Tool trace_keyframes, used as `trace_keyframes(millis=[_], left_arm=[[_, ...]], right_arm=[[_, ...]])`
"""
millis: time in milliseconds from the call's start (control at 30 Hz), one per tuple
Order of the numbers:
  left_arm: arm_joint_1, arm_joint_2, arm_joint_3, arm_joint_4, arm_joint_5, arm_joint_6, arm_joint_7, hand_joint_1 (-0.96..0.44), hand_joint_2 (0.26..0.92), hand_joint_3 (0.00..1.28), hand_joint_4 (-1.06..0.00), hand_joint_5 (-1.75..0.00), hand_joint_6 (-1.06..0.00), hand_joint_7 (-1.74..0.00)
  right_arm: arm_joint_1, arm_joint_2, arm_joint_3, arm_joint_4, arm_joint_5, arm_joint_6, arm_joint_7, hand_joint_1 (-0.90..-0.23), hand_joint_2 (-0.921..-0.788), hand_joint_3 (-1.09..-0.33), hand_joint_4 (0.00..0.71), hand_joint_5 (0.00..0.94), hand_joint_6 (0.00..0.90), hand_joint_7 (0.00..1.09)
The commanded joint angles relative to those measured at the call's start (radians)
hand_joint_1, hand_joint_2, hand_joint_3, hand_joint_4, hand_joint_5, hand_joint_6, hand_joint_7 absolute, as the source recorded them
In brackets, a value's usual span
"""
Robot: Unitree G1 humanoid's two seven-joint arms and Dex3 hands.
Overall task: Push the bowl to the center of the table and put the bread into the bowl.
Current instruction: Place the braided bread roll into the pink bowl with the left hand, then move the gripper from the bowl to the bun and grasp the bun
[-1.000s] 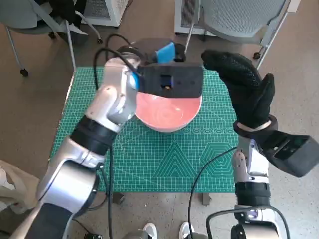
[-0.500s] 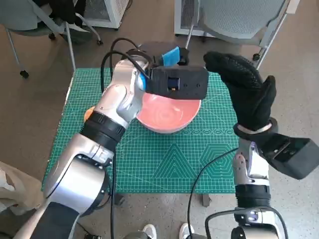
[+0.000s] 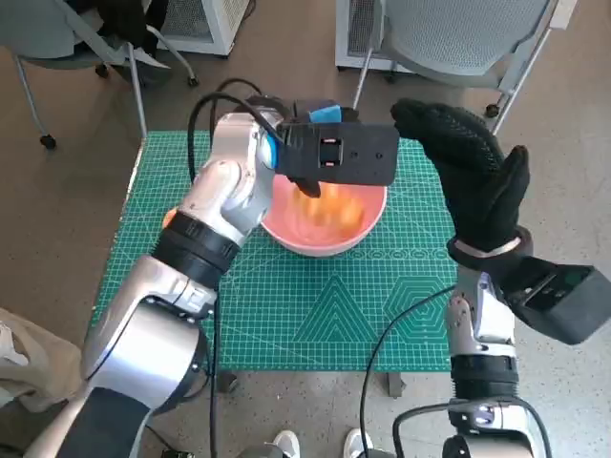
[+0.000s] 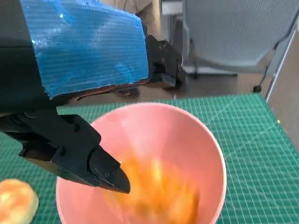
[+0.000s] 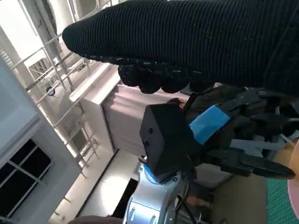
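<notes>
Pink bowl (image 3: 325, 221) sits on the green cutting mat (image 3: 286, 305) that covers the table, a bit toward the far side of the mat's middle. A blurred orange piece of bread (image 3: 334, 208) is inside the bowl; in the left wrist view it shows as an orange smear (image 4: 161, 189) low against the bowl's inner wall, edges too blurred to make out a shape.

Left hand (image 3: 320, 119) hangs over the bowl's far rim, blue-taped back up, with the black camera block on the wrist covering the far part of the bowl from above. Left wrist view: fingers (image 4: 93, 161) are spread apart above the bowl's opening with nothing between them, no contact with the bread or the bowl.

Second bread roll (image 4: 16, 200) lies on the mat just beside the bowl, on the robot's left; in the head view only a sliver of it (image 3: 170, 218) shows past the left forearm.

Right hand (image 3: 473, 176) is raised above the mat to the right of the bowl, well apart from it, glove upright, fingers extended and loosely apart, holding nothing.

Grey office chairs (image 3: 458, 38) stand on the floor beyond the table's far edge.
</notes>
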Motion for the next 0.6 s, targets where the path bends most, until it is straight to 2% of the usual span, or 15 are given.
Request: trace_keyframes(millis=[33, 400, 600], left_arm=[[-0.004, 0.019, -0.007, -0.034, 0.009, 0.001, -0.001, -0.4, 0.755, 0.01, 0.0, 0.0, -0.11, -0.05], [0.05, 0.064, 0.011, -0.169, -0.001, 0.047, -0.028, -0.42, 0.76, 0.01, 0.0, 0.0, -0.1, -0.04], [0.117, 0.125, 0.037, -0.336, 0.001, 0.112, -0.057, -0.46, 0.764, 0.01, 0.0, 0.0, -0.09, -0.03]], right_arm=[[0.014, 0.005, 0.001, 0.01, -0.009, 0.005, -0.007, -0.709, -0.921, -0.826, 0.076, 0.002, -0.001, 0.32], [0.006, 0.009, 0.001, 0.026, -0.003, 0.0, -0.001, -0.71, -0.921, -0.827, 0.076, 0.001, -0.001, 0.32], [0.005, 0.012, 0.005, 0.023, 0.002, 0.003, 0.006, -0.709, -0.921, -0.828, 0.081, 0.004, -0.001, 0.32]])
